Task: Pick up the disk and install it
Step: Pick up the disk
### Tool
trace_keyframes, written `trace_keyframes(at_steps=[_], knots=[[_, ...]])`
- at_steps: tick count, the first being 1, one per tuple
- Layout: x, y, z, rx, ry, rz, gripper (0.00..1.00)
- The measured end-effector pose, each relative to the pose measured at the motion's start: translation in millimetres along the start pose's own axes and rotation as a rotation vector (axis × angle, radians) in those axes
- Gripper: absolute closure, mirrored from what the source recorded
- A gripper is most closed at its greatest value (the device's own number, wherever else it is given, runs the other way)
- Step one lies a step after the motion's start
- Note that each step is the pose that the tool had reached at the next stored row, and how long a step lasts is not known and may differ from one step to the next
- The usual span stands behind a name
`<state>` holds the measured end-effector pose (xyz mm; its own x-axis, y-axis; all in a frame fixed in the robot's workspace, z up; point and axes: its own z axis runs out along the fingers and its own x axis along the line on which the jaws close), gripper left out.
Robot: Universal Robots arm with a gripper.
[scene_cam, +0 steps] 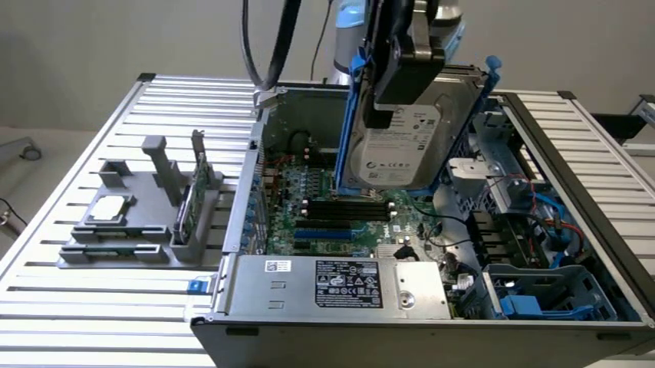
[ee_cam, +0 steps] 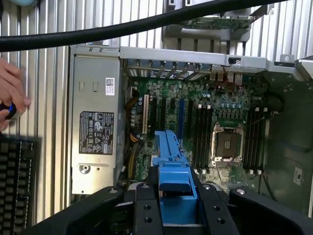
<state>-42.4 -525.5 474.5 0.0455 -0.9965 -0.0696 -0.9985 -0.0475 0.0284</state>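
Hanging upright above the open computer case, the disk shows its white label to the exterior camera, with a blue rail running down each long side. Its lower edge sits over the motherboard on the floor of the case, and I cannot tell whether there is any gap between them. The gripper is clamped on the upper part of the disk. From the wrist camera I see its black fingers pressed against the two flat faces of the disk, so the load hangs entirely from that pinch. I judge the drive to be dense, rigid and unforgiving of knocks. The metal body is smooth and could slide, while the plastic rails may flex, so a hold across the flat faces near one end looks the soundest. Inside the case, at the near end, lies the power supply, and a bay with blue plastic fittings sits in the corner toward the exterior view's right. Outside the case, toward the exterior view's left, a grey fixture on the slatted table carries a small silver chip and a green card. A person's hand rests beside the case near a keyboard.
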Motion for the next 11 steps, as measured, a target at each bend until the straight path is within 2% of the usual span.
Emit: trace_keyframes(at_steps=[11], knots=[[24.1, -43.1, -0.7, 0.0000, -0.0001, 0.000, 0.67]])
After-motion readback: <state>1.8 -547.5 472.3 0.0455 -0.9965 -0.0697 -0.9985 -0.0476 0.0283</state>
